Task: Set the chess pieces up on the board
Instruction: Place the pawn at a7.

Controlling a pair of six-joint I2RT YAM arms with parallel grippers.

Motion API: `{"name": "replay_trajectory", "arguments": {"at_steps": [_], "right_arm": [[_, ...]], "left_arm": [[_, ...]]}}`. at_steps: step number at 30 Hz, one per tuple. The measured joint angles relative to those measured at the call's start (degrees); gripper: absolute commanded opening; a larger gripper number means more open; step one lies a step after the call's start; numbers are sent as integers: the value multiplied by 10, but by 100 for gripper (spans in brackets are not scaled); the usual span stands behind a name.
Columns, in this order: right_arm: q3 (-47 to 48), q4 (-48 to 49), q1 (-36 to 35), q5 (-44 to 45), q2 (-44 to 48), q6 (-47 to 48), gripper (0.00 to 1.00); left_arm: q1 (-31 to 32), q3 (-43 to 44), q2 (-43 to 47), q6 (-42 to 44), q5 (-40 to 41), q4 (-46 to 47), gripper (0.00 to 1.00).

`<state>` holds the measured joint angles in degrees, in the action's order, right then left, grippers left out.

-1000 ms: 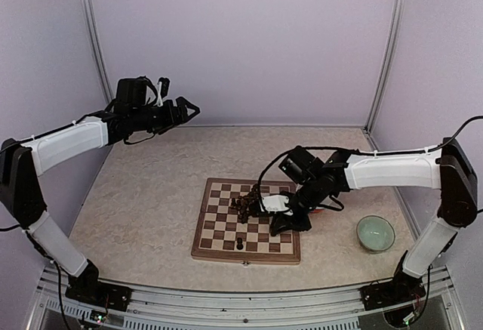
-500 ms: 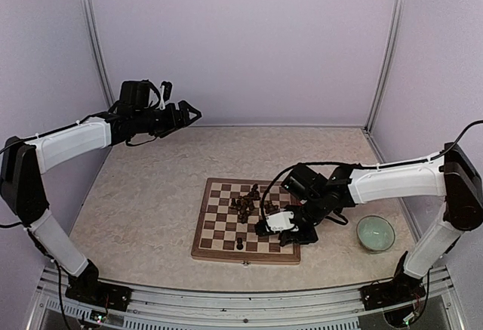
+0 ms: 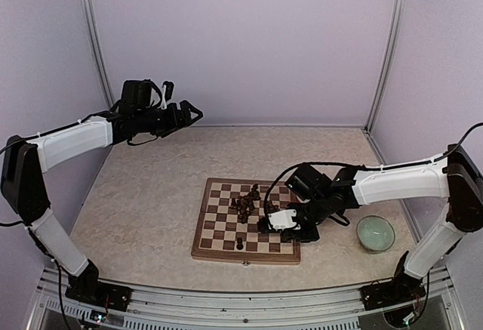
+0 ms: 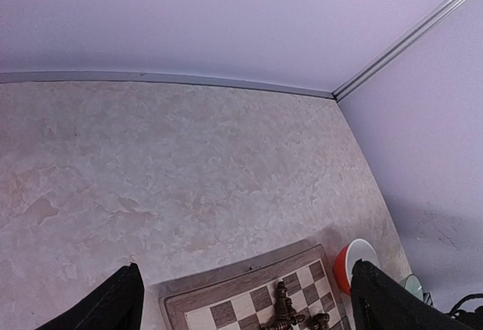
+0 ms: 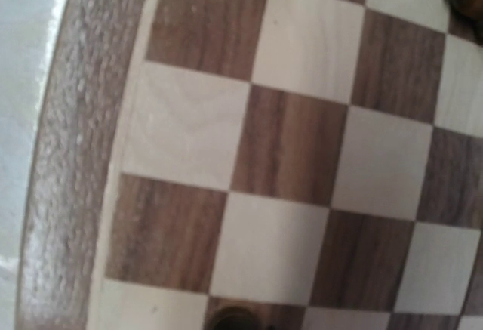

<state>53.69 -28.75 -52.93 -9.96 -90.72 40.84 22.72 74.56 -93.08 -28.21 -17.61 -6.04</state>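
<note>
Over the near right squares of the brown-and-cream checkered wooden chessboard [image 3: 219, 228], we see the right gripper [image 3: 269, 226] nearly closed, moved down from the heap of tiny dark chess pieces [image 3: 247, 203] mid-board, while the left gripper [image 3: 190, 110] hangs spread wide, far left.

Lit evenly and softly from above, bright, without glare. Only faint, diffuse shadows on the table [image 3: 151, 194] and board [image 3: 215, 232] beneath the right arm [image 3: 392, 183]. Overhead view coarse: pieces [image 3: 245, 205] merged into one dark clump. Left wrist view clear, with a soft grey shadow low on the right wall [image 4: 430, 217] and jaws as dark, unfocused shapes at the bottom corners. Right wrist view very close, blurred, board border bowed at the left.
</note>
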Motion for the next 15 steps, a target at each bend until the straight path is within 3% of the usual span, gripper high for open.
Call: {"name": "replay_trajectory", "arguments": {"at_steps": [9, 15], "right_arm": [[-9, 0, 10, 0, 9, 0, 18], [-13, -3, 10, 0, 10, -4, 51]], "left_arm": [[5, 0, -2, 2, 0, 0, 94], [6, 1, -3, 3, 0, -1, 95]]}}
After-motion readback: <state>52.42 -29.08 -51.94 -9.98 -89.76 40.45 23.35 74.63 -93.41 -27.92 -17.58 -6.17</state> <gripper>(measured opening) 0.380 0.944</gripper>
